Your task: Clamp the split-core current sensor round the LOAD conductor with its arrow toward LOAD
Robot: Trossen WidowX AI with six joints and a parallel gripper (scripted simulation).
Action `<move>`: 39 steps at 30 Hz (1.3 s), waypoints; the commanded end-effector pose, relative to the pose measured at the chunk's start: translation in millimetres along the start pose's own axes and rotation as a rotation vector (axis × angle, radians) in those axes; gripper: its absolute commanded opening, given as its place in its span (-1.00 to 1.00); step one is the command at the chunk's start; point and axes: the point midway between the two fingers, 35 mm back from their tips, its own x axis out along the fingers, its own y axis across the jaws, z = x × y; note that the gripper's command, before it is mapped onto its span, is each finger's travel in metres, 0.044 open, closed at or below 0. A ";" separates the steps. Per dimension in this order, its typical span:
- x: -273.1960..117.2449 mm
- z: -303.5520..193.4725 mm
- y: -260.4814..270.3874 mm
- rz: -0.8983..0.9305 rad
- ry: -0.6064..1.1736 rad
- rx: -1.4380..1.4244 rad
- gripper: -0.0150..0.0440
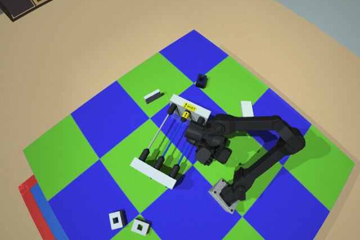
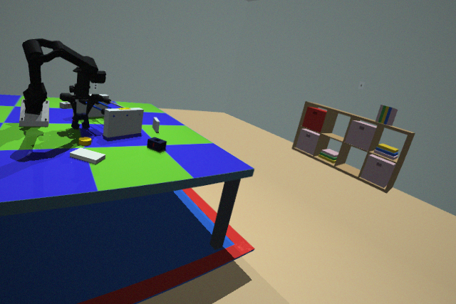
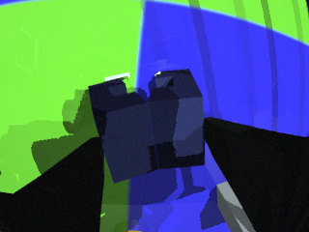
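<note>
In the wrist view, the claw (image 1: 213, 154) (image 2: 80, 122) (image 3: 153, 135) is gripping the dark split-core current sensor (image 2: 80, 114) (image 3: 126, 140) between fingers at nine and three o'clock; its open mouth is facing twelve. The sensor is sitting off the blue LOAD conductor (image 1: 172, 139). In the top view, the claw is hovering toward four o'clock from that conductor, while the yellow LOAD marker (image 1: 189, 107) is lying toward one. From the marker, a dark holed block (image 1: 201, 81) (image 2: 157, 144) is resting at one o'clock on the worktop (image 1: 116, 121) (image 2: 128, 179), and a flat white plate (image 1: 247, 108) (image 2: 87, 155) is lying at three.
</note>
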 end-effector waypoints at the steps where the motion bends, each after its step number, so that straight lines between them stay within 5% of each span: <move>1: -13.3 0.6 -3.2 -0.006 -0.006 0.005 -0.35; 3: -23.3 0.7 -3.6 -0.006 -0.007 0.004 -0.49; 19: -72.5 -1.5 -3.1 -0.005 -0.001 0.034 -0.49; 39: -83.6 -1.4 -4.4 -0.059 -0.027 0.712 -0.49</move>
